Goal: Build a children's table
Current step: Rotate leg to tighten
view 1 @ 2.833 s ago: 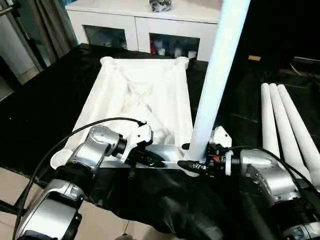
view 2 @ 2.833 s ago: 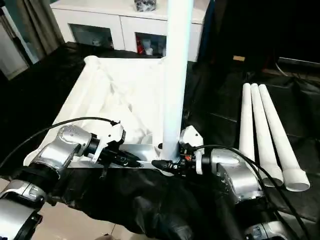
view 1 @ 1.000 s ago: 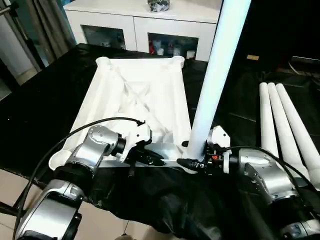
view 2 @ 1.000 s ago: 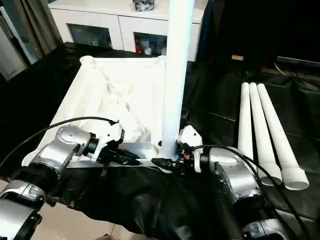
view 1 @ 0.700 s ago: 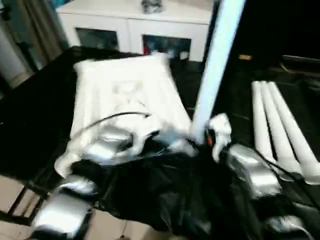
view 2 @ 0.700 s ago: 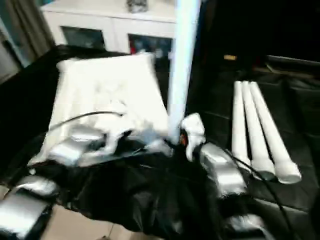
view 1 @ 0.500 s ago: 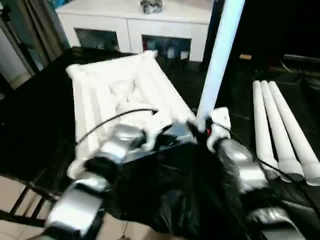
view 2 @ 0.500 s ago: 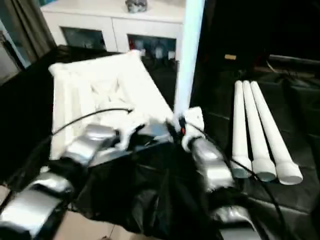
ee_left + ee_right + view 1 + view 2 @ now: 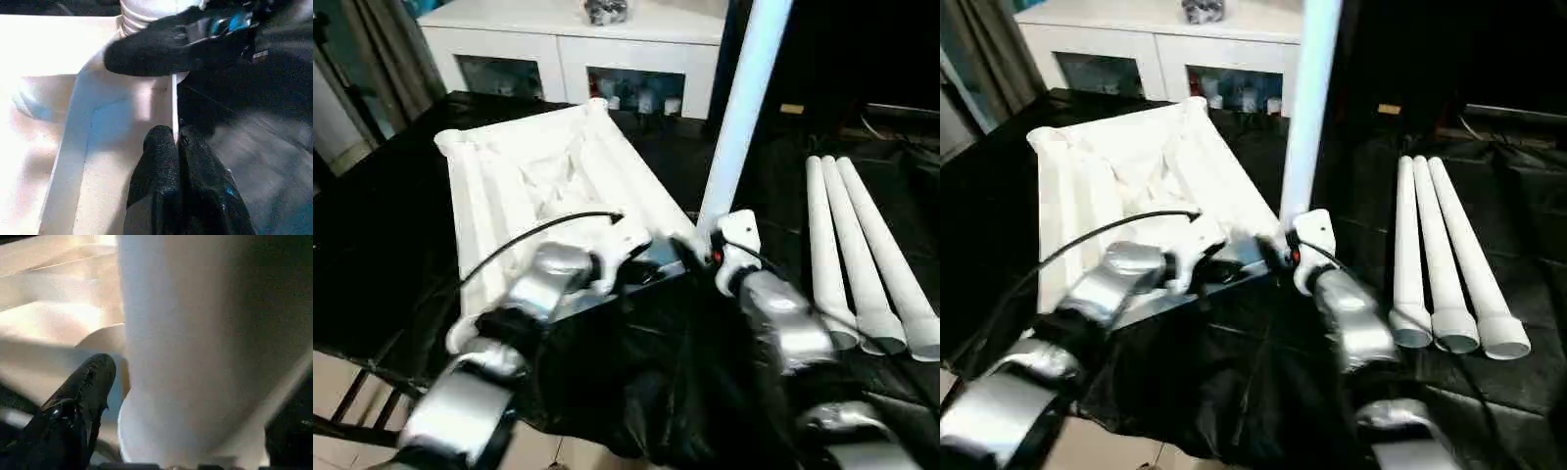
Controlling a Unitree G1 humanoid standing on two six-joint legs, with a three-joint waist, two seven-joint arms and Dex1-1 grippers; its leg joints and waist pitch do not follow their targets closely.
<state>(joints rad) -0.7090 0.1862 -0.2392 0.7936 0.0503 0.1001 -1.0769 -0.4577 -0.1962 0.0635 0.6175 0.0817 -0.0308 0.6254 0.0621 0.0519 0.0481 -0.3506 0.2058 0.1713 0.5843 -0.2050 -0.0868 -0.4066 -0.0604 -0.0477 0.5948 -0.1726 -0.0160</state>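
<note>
Black cloth [image 9: 636, 382], left hand [image 9: 174, 142] pinching tabletop [image 9: 117, 122] rim

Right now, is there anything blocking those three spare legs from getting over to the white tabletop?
Nothing solid lies between them. The three loose legs lie on black sheeting right of the tabletop, with the upright leg and the right gripper at its near right corner.

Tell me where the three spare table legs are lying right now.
The three spare legs lie side by side on the black cover at the robot's right, beyond the right gripper and the upright leg, apart from the tabletop.
</note>
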